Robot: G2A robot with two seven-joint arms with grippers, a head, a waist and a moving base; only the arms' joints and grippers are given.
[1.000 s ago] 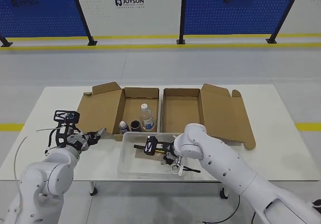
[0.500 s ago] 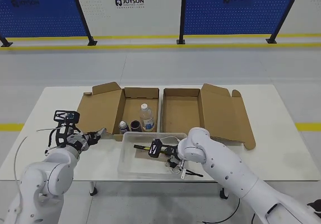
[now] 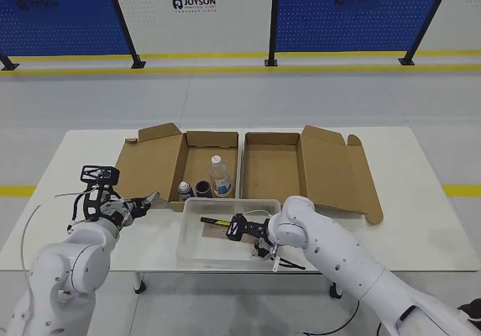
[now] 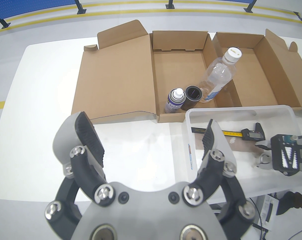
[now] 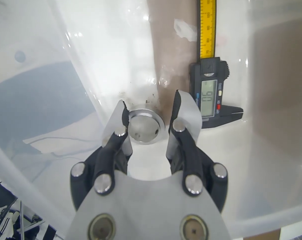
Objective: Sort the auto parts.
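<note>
Silver metal ring (image 5: 144, 129) is seen on floor of clear plastic bin (image 4: 188, 136), between fingers of right tool (image 5: 151, 102). Jaws are set narrow but not closed: one finger stands clear of rim, whether the other is touching it cannot be told. Digital caliper (image 5: 208, 93) is laid just beside ring, in same bin. Left tool (image 4: 146, 123) is held over white desk (image 3: 81, 168) near bin, opened wide, nothing gripped. In left cardboard box (image 4: 176, 61), spray can (image 4: 175, 101), black cylinder (image 4: 192, 96) and clear bottle (image 4: 218, 76) are grouped near front wall. Right cardboard box (image 4: 261, 76) is placed directly beside it.

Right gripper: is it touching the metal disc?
Cannot tell. Right wrist view: the right gripper straddles the metal disc; one fingertip overlaps its rim, the other stands clear.
</note>
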